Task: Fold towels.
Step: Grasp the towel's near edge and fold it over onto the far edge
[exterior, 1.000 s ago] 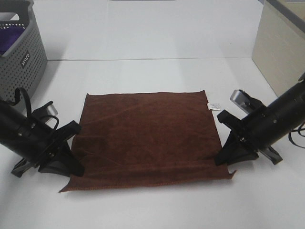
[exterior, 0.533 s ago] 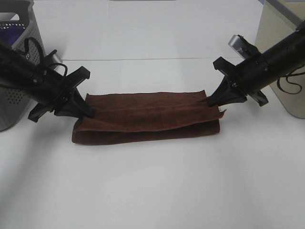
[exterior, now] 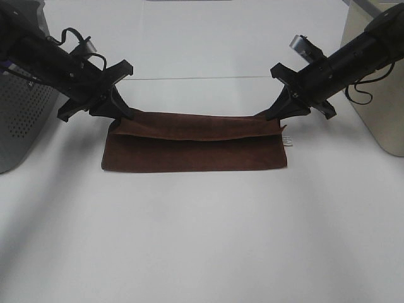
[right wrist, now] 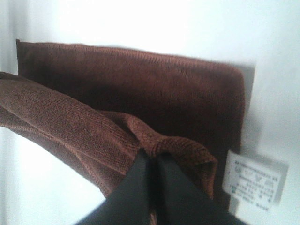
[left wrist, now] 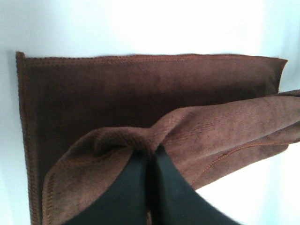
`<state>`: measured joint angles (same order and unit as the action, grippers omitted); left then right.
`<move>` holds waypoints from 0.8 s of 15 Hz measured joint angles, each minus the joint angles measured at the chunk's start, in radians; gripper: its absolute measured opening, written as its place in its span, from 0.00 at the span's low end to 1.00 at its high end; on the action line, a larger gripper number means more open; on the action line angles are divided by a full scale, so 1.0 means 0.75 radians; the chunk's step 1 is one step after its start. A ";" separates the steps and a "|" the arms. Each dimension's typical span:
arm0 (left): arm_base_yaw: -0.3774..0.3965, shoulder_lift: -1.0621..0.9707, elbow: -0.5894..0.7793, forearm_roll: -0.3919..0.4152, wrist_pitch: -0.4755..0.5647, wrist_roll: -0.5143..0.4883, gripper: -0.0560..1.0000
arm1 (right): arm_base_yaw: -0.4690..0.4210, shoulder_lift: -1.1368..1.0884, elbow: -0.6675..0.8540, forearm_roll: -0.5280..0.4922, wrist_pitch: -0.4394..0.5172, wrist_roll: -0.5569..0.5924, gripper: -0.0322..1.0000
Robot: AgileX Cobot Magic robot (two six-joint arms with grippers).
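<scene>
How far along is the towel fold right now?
Done: the reddish-brown towel is doubled into a long strip on the white table, with the fold line nearest the camera. In hand: the left gripper and right gripper each pinch a top-layer corner at the far edge, which is raised, not flat. The white tag shows there. Left: lower, release, probably a second fold.
</scene>
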<state>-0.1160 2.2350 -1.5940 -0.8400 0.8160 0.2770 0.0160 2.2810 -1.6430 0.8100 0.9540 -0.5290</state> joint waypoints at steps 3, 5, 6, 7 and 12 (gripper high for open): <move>0.000 0.109 -0.103 0.031 0.000 -0.031 0.05 | 0.000 0.123 -0.137 0.000 -0.036 0.040 0.03; 0.000 0.137 -0.112 0.031 -0.011 -0.035 0.05 | 0.000 0.149 -0.145 -0.003 -0.067 0.053 0.03; 0.000 0.153 -0.113 0.031 -0.027 -0.036 0.05 | 0.000 0.159 -0.147 -0.004 -0.072 0.056 0.03; -0.001 0.160 -0.113 0.031 -0.047 -0.036 0.07 | 0.000 0.164 -0.147 -0.005 -0.073 0.056 0.03; -0.003 0.167 -0.116 0.029 -0.096 -0.040 0.58 | -0.001 0.165 -0.152 0.008 -0.057 0.057 0.53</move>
<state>-0.1180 2.3600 -1.6810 -0.8180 0.7440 0.2470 0.0150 2.4050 -1.7570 0.8160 0.9110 -0.4860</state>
